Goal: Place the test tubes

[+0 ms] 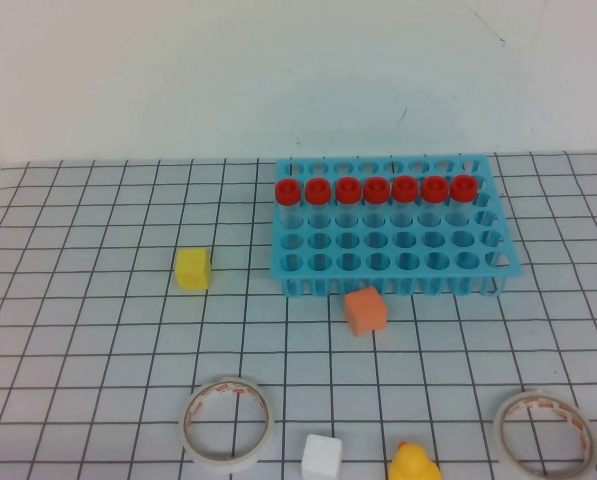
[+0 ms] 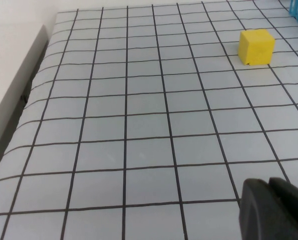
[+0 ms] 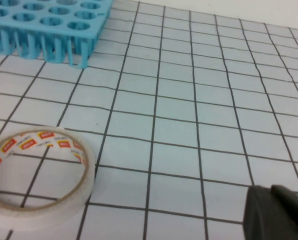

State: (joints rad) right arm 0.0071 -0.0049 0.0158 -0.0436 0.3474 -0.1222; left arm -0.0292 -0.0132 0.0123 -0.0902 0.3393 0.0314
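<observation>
A blue test tube rack (image 1: 393, 245) stands at the middle right of the gridded table. Several test tubes with red caps (image 1: 376, 188) stand upright in one row near its far side. A corner of the rack (image 3: 49, 25) shows in the right wrist view. Neither arm appears in the high view. My left gripper (image 2: 268, 187) is shut and empty above bare grid, well short of the yellow cube (image 2: 256, 46). My right gripper (image 3: 271, 195) is shut and empty over the grid, beside a tape roll (image 3: 36, 172).
A yellow cube (image 1: 193, 269) lies left of the rack, an orange cube (image 1: 365, 310) just in front of it. Two tape rolls (image 1: 228, 422) (image 1: 545, 432), a white cube (image 1: 321, 457) and a yellow duck (image 1: 414, 463) lie near the front edge.
</observation>
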